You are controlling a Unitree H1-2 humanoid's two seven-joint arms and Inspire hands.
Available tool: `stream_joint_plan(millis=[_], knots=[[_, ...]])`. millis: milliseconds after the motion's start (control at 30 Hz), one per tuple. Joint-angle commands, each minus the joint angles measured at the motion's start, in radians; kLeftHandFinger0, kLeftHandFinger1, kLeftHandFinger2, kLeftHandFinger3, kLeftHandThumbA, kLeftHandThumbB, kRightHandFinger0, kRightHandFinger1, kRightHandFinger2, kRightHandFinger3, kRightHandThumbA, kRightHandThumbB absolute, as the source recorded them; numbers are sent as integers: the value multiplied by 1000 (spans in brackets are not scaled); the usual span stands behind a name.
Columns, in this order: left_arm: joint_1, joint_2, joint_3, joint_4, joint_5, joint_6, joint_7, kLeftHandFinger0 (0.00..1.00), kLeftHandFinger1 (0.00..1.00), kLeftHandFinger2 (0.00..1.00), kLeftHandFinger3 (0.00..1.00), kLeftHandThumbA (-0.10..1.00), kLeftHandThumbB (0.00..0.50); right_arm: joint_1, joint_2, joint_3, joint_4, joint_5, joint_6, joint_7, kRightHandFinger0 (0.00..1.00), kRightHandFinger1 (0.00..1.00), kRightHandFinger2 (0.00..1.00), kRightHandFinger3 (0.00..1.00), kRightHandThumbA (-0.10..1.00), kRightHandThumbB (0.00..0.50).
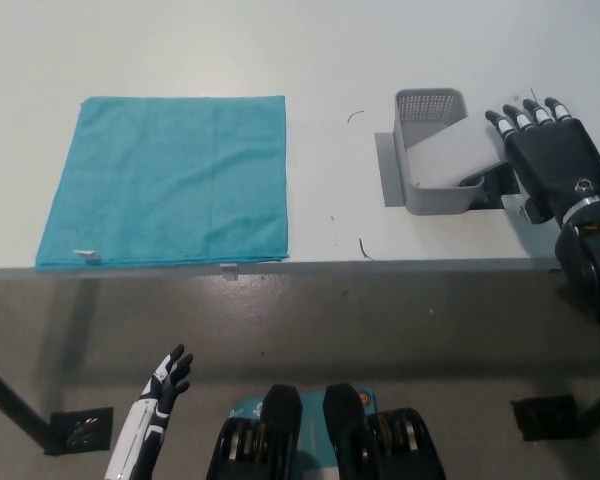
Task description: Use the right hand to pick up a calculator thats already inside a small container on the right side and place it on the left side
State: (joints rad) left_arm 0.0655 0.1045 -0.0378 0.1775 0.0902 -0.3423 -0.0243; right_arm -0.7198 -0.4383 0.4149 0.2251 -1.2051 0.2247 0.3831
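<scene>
On the right side of the counter (330, 60), your right hand (548, 158) sits just beside the small grey container (432, 150), on its outer side, palm down, fingers spread and straight, gripping nothing. Fingertips point away from you, so it looks staged for a reach, not yet a grasp.

Calculator (452, 157): a flat grey slab, inside the container, propped at a slant. Its high end pokes over the right wall toward your hand; its low end is down inside. That raised edge is likely your easiest grip point, since the walls block a flat pinch on the low end. No keys visible from this view, so I can't tell which face is up.

The container sits on or against a flat grey plate (389, 170); I can't tell if it's fixed. It looks light, so expect it to slide or tip if you drag the calculator against the wall. Lift up and out, not sideways.

Teal cloth (170, 180) lies spread flat on the left, well apart from the container, probably your drop zone. The path between is bare counter apart from a few small dark marks.

Left hand (162, 388): white, below the counter's front edge at lower left, fingers apart, holding nothing, out of the way.
</scene>
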Motion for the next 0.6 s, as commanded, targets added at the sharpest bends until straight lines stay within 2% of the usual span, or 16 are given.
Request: stream_joint_plan(millis=[0, 233, 567], knots=[[7, 7, 3, -34, -9, -34, -5, 1000, 1000, 1000, 1000, 1000, 0, -86, -1, 8, 17, -28, 11, -18, 1000, 1000, 1000, 1000, 1000, 493], [6, 8, 2, -30, -9, -39, -5, 1000, 1000, 1000, 1000, 1000, 0, -134, 9, 46, 95, -39, 7, -28, 1000, 1000, 1000, 1000, 1000, 463], [8, 4, 3, -31, -15, -41, -5, 1000, 1000, 1000, 1000, 1000, 0, -219, 29, 114, 277, -53, 7, -82, 1000, 1000, 1000, 1000, 1000, 477]])
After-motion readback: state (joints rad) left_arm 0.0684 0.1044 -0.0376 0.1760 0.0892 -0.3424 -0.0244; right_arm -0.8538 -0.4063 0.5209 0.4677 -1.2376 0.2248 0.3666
